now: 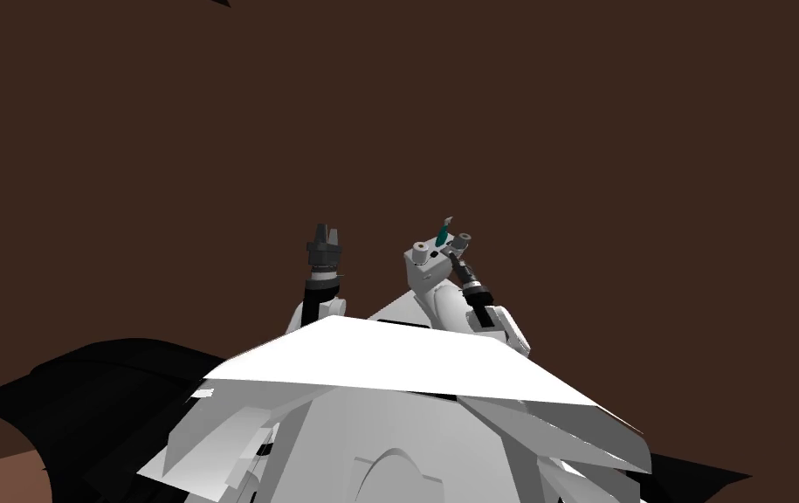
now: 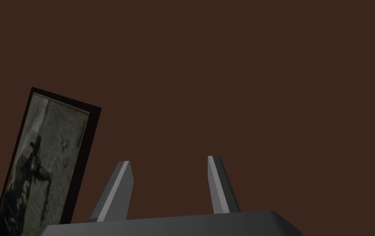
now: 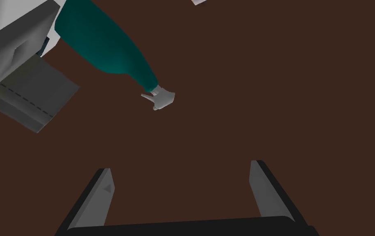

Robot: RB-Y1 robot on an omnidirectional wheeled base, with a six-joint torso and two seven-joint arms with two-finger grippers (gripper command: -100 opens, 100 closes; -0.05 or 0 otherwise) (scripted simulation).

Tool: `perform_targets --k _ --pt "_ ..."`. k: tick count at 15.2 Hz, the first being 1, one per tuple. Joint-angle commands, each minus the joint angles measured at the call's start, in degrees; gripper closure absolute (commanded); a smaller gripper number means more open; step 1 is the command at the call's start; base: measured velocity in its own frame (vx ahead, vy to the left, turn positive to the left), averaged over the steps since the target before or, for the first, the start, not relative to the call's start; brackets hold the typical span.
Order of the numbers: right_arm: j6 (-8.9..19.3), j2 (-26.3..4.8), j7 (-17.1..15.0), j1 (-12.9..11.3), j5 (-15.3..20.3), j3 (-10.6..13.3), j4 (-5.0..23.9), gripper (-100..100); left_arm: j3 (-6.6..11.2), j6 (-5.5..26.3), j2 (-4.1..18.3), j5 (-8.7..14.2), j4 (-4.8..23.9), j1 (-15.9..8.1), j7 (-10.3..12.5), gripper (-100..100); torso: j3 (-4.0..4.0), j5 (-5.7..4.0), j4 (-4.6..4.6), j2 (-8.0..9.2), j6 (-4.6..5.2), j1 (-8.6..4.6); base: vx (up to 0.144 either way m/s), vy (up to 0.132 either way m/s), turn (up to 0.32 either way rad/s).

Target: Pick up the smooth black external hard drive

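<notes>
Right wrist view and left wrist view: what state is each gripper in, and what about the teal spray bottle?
left gripper, open, nothing between its fingers.
right gripper, open, nothing between its fingers.
teal spray bottle, not gripped, apart from the right gripper's fingers, its pale trigger head nearer them than its body; cannot tell whether it is upright or lying.

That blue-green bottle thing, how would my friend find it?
Start at the big flat dark brown surface. Ahead of the open right gripper is the teal spray bottle. It is the only brightly coloured thing there, since everything near it is grey, white or brown, and its narrow end carries a small light grey trigger nozzle.
</notes>
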Motion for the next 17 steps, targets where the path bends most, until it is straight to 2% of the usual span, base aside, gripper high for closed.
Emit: perform_targets --k 1,2,3,4,5,6,7,8,9,10,11,12,13,14,17 --pt "2.2 -0.2 0.3 -1.5 2.9 0.4 2.1 -100 0.00 0.0 0.0 0.0 0.0 0.0 0.0 0 0.00 0.00 0.00 0.00 0.00 0.00 0.027 0.016 0.006" --pt "2.2 -0.2 0.3 -1.5 3.7 0.4 2.1 -100 0.00 0.0 0.0 0.0 0.0 0.0 0.0 0 0.00 0.00 0.00 0.00 -0.01 -0.01 0.025 0.017 0.008" --pt "3.8 -0.2 0.6 -2.7 5.1 0.7 3.7 -100 0.00 0.0 0.0 0.0 0.0 0.0 0.0 0 0.00 0.00 0.00 0.00 -0.01 0.00 0.027 0.019 0.009" --pt "3.8 -0.2 0.6 -2.7 6.1 0.7 3.7 -100 0.00 0.0 0.0 0.0 0.0 0.0 0.0 0 0.00 -0.01 0.00 0.00 -0.01 0.01 0.029 0.019 0.009" --pt "5.3 -0.2 0.9 -3.8 7.6 1.0 5.3 -100 0.00 0.0 0.0 0.0 0.0 0.0 0.0 0 0.00 0.00 0.00 0.00 0.00 0.01 0.031 0.021 0.011" --pt "5.3 -0.2 0.9 -3.8 8.5 1.0 5.3 -100 0.00 0.0 0.0 0.0 0.0 0.0 0.0 0 0.00 0.00 0.00 -0.01 -0.01 0.01 0.028 0.018 0.007" --pt "6.8 0.0 1.1 -4.9 10.1 1.3 6.9 -100 0.00 0.0 0.0 0.0 0.0 0.0 0.0 0 0.00 0.00 0.00 0.00 0.00 0.01 0.026 0.019 0.008" --pt "6.8 0.0 1.1 -4.9 10.9 1.3 6.9 -100 0.00 0.0 0.0 0.0 0.0 0.0 0.0 0 0.00 0.00 0.00 0.00 -0.01 0.02 0.026 0.019 0.010" --pt "8.3 0.2 1.4 -6.0 12.5 1.6 8.5 -100 0.00 0.0 0.0 0.0 0.0 0.0 0.0 0 0.01 0.00 0.00 0.01 0.00 0.01 0.030 0.020 0.009" --pt "8.3 0.2 1.4 -6.0 13.3 1.6 8.5 -100 0.00 0.0 0.0 0.0 0.0 0.0 0.0 0 0.00 0.00 0.00 0.00 -0.01 0.01 0.028 0.021 0.008" --pt "9.8 0.5 1.6 -7.1 14.9 1.9 10.1 -100 0.00 0.0 0.0 0.0 0.0 0.0 0.0 0 0.00 0.00 0.00 0.00 0.00 0.02 0.030 0.025 0.008" --pt "9.8 0.5 1.6 -7.1 15.6 1.9 10.1 -100 0.00 0.0 0.0 0.0 0.0 0.0 0.0 0 0.00 0.00 0.00 0.00 -0.01 0.03 0.030 0.023 0.009" --pt "11.3 0.8 1.9 -8.2 17.3 2.1 11.7 -100 0.00 0.0 0.0 0.0 0.0 0.0 0.0 0 0.00 0.01 0.00 0.00 0.00 0.03 0.031 0.021 0.008" --pt "11.3 0.8 1.9 -8.2 17.9 2.1 11.7 -100 0.00 0.0 0.0 0.0 0.0 0.0 0.0 0 0.00 0.00 0.00 -0.01 -0.01 0.03 0.030 0.015 0.008" --pt "14.1 1.8 2.3 -10.2 22.0 2.7 14.7 -100 0.00 0.0 0.0 0.0 0.0 0.0 0.0 0 0.00 0.00 0.00 0.00 0.00 0.00 0.029 0.015 0.010"
